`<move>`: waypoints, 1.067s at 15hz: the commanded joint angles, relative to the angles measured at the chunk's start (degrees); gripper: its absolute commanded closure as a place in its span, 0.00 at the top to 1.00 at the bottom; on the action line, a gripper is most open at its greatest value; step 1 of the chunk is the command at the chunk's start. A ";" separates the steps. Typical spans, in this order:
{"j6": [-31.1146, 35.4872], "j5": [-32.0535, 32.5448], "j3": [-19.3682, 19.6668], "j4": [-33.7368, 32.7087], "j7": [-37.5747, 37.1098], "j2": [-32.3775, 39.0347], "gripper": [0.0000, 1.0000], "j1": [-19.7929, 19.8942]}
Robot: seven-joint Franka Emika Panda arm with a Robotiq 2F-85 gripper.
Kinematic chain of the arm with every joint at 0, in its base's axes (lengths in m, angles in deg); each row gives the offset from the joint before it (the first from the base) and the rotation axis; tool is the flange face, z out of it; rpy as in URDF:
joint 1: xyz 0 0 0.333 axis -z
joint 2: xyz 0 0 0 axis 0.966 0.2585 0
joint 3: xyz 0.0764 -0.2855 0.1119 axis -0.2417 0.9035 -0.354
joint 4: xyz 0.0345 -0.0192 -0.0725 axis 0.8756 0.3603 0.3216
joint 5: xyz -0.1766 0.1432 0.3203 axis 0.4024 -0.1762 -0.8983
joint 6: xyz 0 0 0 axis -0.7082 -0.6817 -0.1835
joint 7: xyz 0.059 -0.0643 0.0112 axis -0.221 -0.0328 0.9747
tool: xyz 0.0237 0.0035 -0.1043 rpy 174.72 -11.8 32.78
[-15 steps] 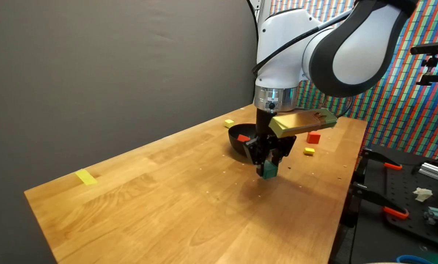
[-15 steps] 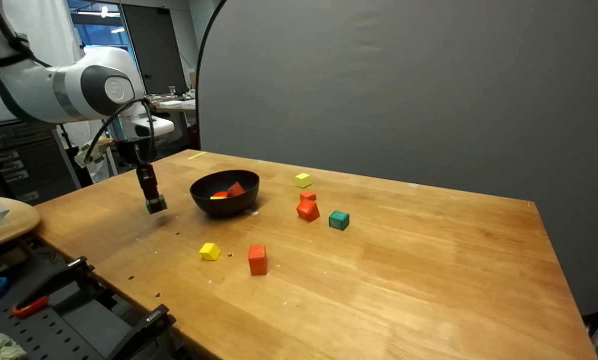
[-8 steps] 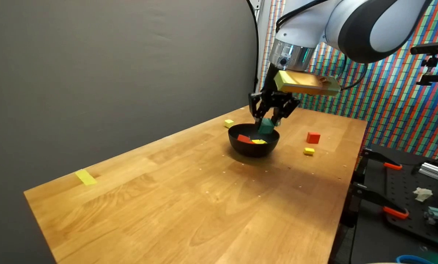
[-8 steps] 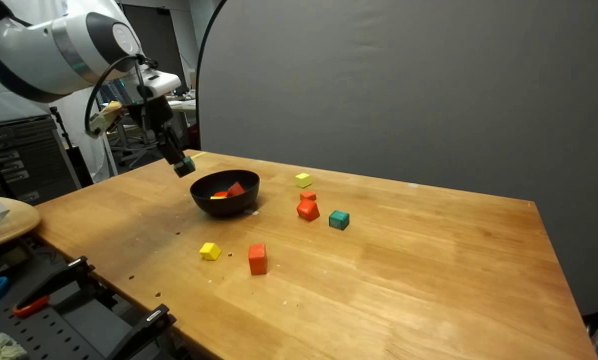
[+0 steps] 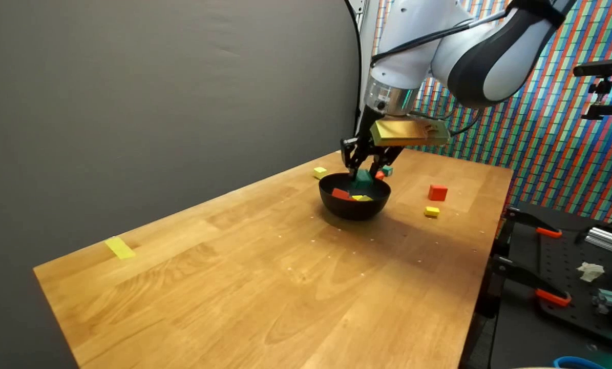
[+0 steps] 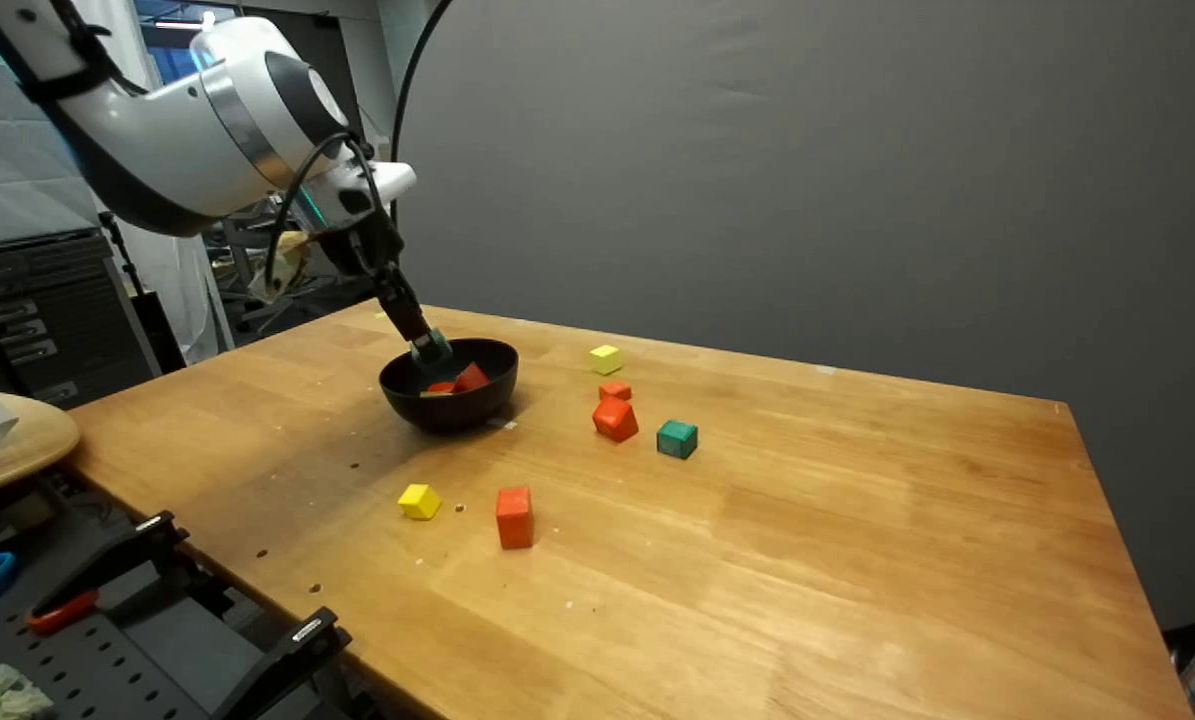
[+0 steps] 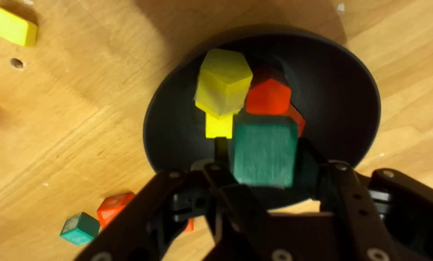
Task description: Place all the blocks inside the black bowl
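Observation:
My gripper (image 7: 263,149) is shut on a green block (image 7: 266,156), held between its fingertips over the black bowl (image 7: 332,94). In both exterior views the held block is at the rim level of the bowl (image 5: 354,210) (image 6: 452,412), towards one side. Inside the bowl are yellow blocks (image 7: 223,81) and red blocks (image 7: 269,98), partly hidden by the held block. On the table lie a yellow block (image 6: 419,502), a red block (image 6: 515,518), another red block (image 6: 615,420), a small orange block (image 6: 615,391), a green block (image 6: 677,440) and a pale yellow block (image 6: 605,360).
The wooden table (image 5: 234,287) has a yellow tape strip (image 5: 120,247) near its far corner. A grey wall (image 6: 807,200) runs along one long edge. Black clamps (image 6: 292,650) and a round wooden board (image 6: 17,450) are by the opposite edge.
My gripper lifted the green block from low beside the bowl, then moved sideways to over the bowl and came down a little. The blocks on the table have stayed where they were.

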 commanded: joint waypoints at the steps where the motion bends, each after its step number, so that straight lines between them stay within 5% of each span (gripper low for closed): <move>1: -0.37 -1.82 -3.48 -3.52 6.93 6.53 0.84 0.51; 2: 0.01 -0.22 -1.43 -1.25 3.05 3.71 0.66 0.01; 5: -0.01 -0.55 -3.19 -2.52 4.47 6.72 0.84 -0.01; 9: -0.06 -0.55 -3.21 -2.95 4.92 6.87 0.84 0.04; 10: -0.08 -0.55 -3.21 -2.98 4.95 6.87 0.96 0.05; 16: -1.89 0.17 -3.37 5.75 22.66 -9.43 1.00 5.61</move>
